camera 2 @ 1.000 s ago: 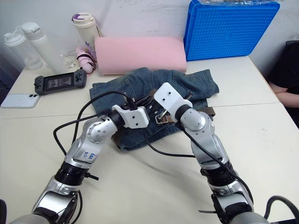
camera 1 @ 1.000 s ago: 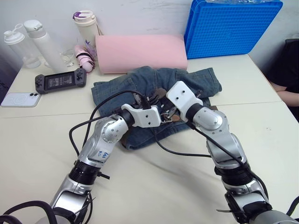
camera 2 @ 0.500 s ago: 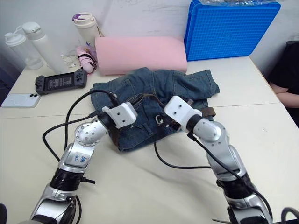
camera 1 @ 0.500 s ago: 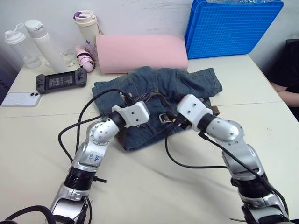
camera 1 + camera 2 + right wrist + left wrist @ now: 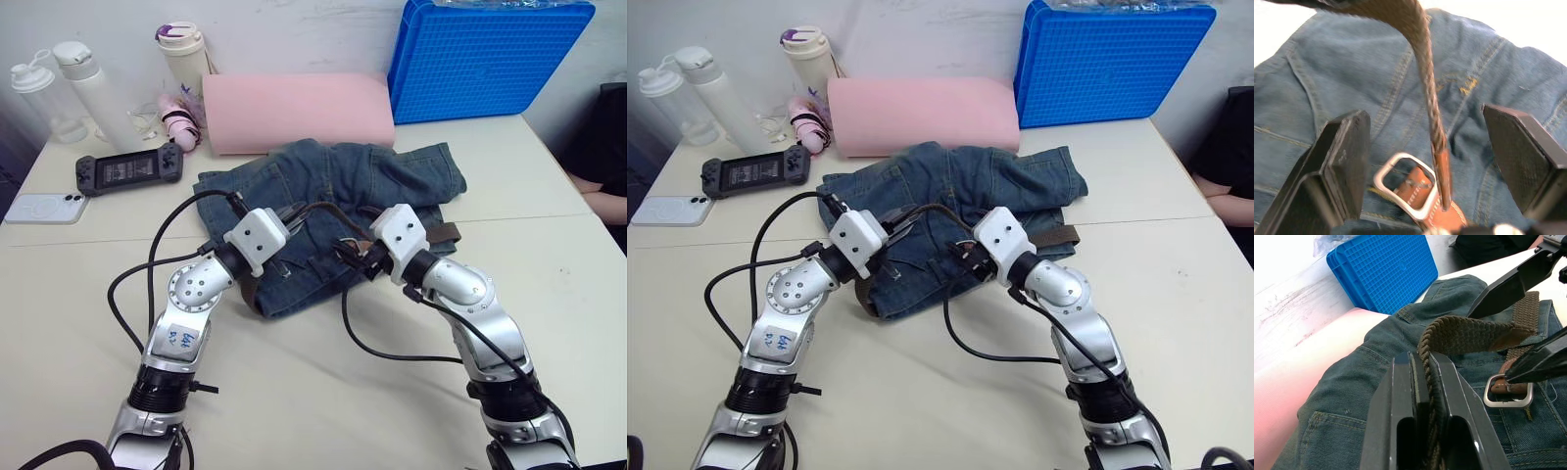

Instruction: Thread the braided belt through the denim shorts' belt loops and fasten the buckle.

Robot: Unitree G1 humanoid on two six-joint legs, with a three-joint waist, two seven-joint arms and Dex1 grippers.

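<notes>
The denim shorts (image 5: 392,174) lie crumpled in the middle of the table. My left gripper (image 5: 290,215) is shut on the braided belt (image 5: 1464,335), whose brown strap arcs up from the shorts. The silver buckle (image 5: 1400,188) rests flat on the denim. My right gripper (image 5: 358,257) hovers open just above it, one finger on each side, with the strap running between the fingers (image 5: 1347,147). The belt's other end (image 5: 446,233) lies at the shorts' right edge. I cannot make out the belt loops among the folds.
A pink foam roll (image 5: 299,110) and a blue crate (image 5: 485,54) stand behind the shorts. Bottles (image 5: 98,93), a tumbler (image 5: 184,59), a game console (image 5: 127,169) and a phone (image 5: 41,208) sit at the far left. A person (image 5: 602,147) is at the right edge.
My right gripper has opened and come down over the buckle. My left gripper has drawn back to the left with the strap still in it.
</notes>
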